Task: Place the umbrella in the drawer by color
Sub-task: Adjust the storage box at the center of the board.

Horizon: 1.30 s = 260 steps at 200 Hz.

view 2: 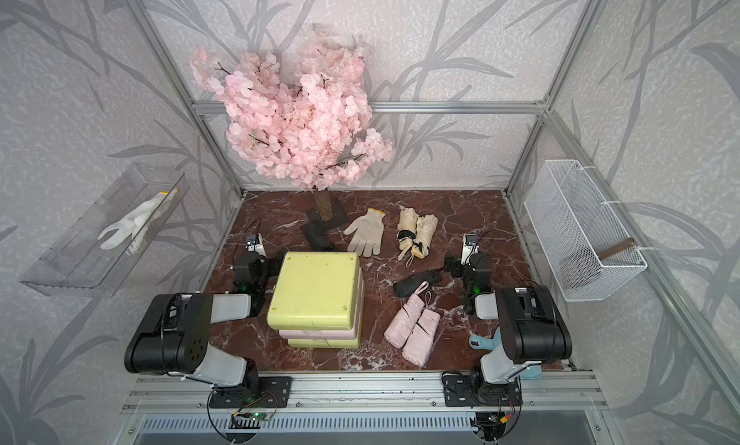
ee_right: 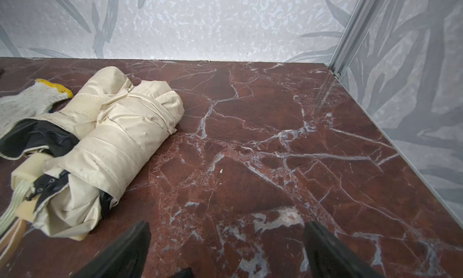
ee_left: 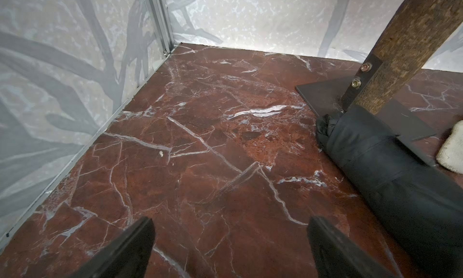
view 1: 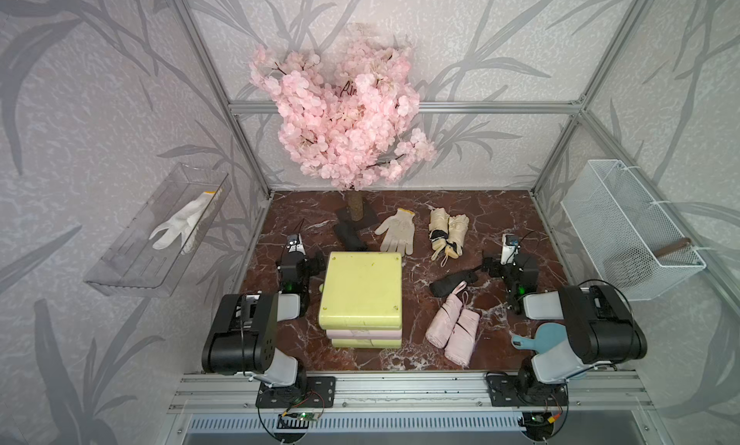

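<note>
Cream umbrellas (ee_right: 107, 139) lie on the table (view 1: 532, 218), long axes running front to back, just left of the wide-open right gripper (ee_right: 226, 229), far from the equally wide-open left gripper (ee_left: 230, 224).

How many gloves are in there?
2. A knit glove lies on the table beside the cream umbrellas; a white glove sits in the clear wall shelf. Drawers could hide more.
</note>
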Each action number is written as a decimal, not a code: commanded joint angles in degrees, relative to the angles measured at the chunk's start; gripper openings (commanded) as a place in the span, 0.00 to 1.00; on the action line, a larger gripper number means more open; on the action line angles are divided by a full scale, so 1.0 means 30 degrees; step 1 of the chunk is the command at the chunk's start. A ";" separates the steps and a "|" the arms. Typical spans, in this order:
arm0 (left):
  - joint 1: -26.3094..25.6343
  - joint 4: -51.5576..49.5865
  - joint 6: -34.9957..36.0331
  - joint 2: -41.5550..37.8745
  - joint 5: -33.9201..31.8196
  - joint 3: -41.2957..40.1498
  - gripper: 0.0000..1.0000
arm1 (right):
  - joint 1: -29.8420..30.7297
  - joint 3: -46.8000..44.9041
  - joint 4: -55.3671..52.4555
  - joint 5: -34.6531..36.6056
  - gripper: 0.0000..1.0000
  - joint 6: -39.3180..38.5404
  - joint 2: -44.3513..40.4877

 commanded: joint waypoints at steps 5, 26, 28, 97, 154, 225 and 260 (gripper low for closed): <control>-0.0137 0.0329 0.0290 0.0200 -0.0219 0.0358 1.00 | 0.0039 0.0302 0.0545 0.0094 0.99 0.0107 0.0206; -0.0138 0.0352 0.0290 0.0193 -0.0197 0.0365 1.00 | 0.0048 0.0270 0.0561 0.0138 0.99 0.0118 0.0207; -0.0139 0.0354 0.0290 0.0189 -0.0214 0.0354 1.00 | 0.0048 0.0267 0.0581 0.0127 0.99 0.0110 0.0192; -0.0138 0.0343 0.0290 0.0185 -0.0219 0.0351 1.00 | 0.0077 0.0266 0.0597 0.0182 0.99 0.0079 0.0192; -0.0069 0.0356 0.0205 0.0181 -0.0190 0.0356 1.00 | 0.0046 0.0345 0.0480 0.0793 0.99 0.0326 0.0228; -0.0746 -0.8564 -0.4710 -0.9306 -0.6954 0.1290 1.00 | 0.0795 0.0108 0.0819 0.5127 1.00 0.0769 -0.0293; -0.1286 -1.4814 -0.8338 -1.3300 -0.5147 0.2846 1.00 | 0.3015 -0.1203 0.2795 0.9621 0.99 -0.0939 -0.1958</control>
